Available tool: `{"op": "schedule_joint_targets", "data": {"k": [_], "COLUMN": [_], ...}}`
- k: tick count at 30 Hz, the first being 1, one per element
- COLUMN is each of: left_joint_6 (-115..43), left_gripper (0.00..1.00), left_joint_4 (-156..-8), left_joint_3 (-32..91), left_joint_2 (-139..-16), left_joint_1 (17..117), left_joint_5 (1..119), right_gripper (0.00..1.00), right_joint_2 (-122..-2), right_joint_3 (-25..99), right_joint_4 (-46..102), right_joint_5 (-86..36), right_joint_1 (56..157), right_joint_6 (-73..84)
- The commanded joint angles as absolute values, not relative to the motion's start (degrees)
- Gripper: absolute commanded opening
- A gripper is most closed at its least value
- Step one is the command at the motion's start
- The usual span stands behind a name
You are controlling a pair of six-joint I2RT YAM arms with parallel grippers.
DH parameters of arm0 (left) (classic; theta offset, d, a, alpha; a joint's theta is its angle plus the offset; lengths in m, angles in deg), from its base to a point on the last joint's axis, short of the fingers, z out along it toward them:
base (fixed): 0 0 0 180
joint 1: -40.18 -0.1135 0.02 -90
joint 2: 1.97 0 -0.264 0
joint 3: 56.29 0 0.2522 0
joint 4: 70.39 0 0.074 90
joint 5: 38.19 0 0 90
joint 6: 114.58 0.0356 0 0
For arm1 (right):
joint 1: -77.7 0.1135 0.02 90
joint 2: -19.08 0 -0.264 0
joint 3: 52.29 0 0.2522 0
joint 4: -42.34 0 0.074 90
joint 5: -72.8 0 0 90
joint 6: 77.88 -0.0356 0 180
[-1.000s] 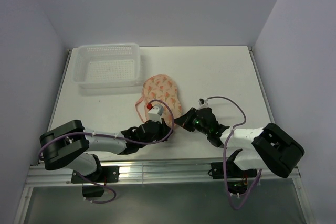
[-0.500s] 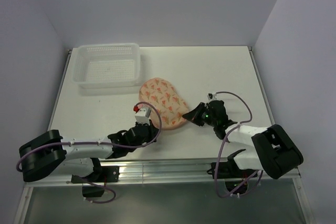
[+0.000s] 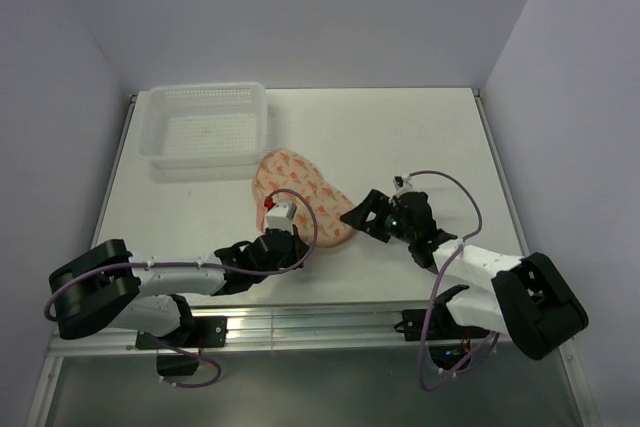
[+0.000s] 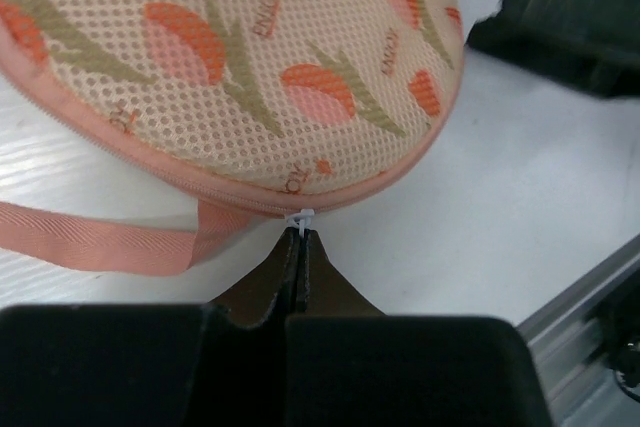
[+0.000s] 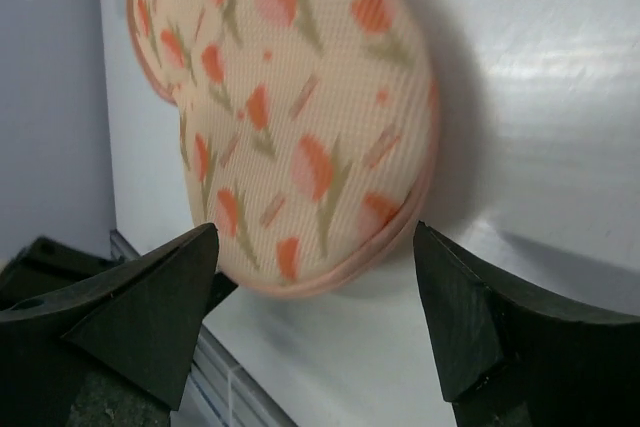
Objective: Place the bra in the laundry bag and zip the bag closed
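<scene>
At the near middle of the white counter [image 3: 430, 137] | peach peanut-shaped zip laundry bag, red-orange wedge print [image 3: 300, 195], lies shut; bra unseen, likely inside | right hand [image 3: 358, 219] just sprang wide, releasing the bag's right end | left hand [image 4: 297, 244] pinches the small pale zipper pull [image 4: 299, 217] | zipping looks nearly done

Bright, even light; soft shadow beside the laundry bag [image 5: 290, 117].
</scene>
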State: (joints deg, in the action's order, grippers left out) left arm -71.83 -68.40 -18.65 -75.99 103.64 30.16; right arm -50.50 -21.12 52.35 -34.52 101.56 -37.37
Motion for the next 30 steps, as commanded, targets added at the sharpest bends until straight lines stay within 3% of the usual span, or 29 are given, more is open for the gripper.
{"op": "schedule_joint_targets", "data": {"k": [1,9,16,19,20,23,30], "left_joint_6": [-70.37,-71.25,-71.34,-71.08,-70.90,-70.38,-70.28], "left_gripper": [0.00,0.00,0.00,0.00,0.00,0.00,0.00], "left_joint_4": [-62.45,-59.63,-57.96,-58.57,-58.92,-61.29,-66.12], "left_joint_3": [-14.59,-13.79,-13.70,-14.49,-14.84,-15.81,-19.49], "left_joint_2": [-78.42,-81.07,-82.22,-80.99,-80.55,-78.79,-73.52], "left_joint_1": [103.73,104.52,105.22,105.22,105.22,105.22,103.64], "left_joint_5": [33.79,35.55,36.08,35.20,34.94,33.27,30.36], "right_gripper": [0.86,0.78,0.56,0.30,0.14,0.00,0.00], "right_joint_2": [-45.70,-44.81,-50.78,-51.85,-51.59,-49.84,-47.71], "right_joint_3": [-25.07,-25.70,-22.71,-22.53,-22.44,-22.71,-21.30], "right_joint_4": [54.42,59.07,61.62,61.63,60.93,59.18,52.84], "right_joint_5": [-30.74,-26.00,-24.94,-23.63,-23.36,-23.62,-25.54], "right_joint_1": [106.16,116.46,116.73,116.29,116.03,113.13,103.03], "right_joint_6": [-41.13,-47.55,-48.61,-48.70,-48.18,-46.33,-38.60]}}
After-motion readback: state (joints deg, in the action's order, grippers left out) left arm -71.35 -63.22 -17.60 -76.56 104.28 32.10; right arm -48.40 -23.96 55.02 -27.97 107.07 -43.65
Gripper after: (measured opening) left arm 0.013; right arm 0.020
